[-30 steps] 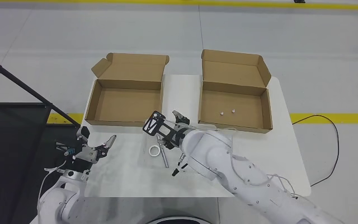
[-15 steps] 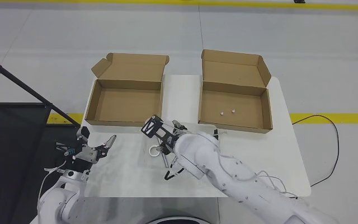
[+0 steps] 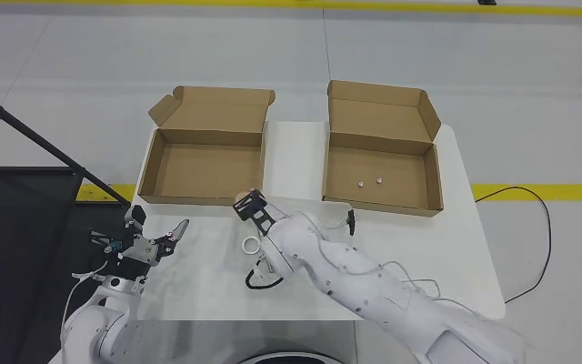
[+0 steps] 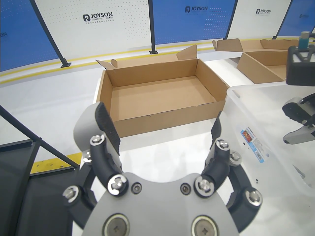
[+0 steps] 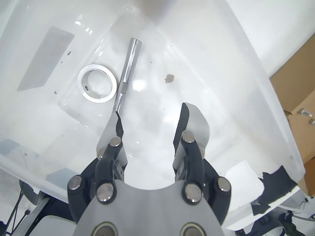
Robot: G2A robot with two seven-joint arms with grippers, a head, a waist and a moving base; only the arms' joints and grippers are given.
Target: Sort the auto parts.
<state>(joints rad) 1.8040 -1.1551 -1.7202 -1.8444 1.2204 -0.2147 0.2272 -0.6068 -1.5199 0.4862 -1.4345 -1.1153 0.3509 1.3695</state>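
Note:
A silver ring and a slim metal rod lie side by side on the floor of a clear plastic bin. My right gripper hangs open inside the bin, just short of the rod's thin end, with nothing between its fingers. From above, the ring peeks out beside the right arm, which covers most of the bin. My left gripper stands open and empty at the table's left edge, facing the left cardboard box.
Two open cardboard boxes sit at the back of the table. The left box holds nothing visible; the right box holds two small metal parts. The bin's wall stands close to my left gripper.
The right arm has swung left and lower over the bin, bringing its gripper close to the rod and ring. The left arm has kept still.

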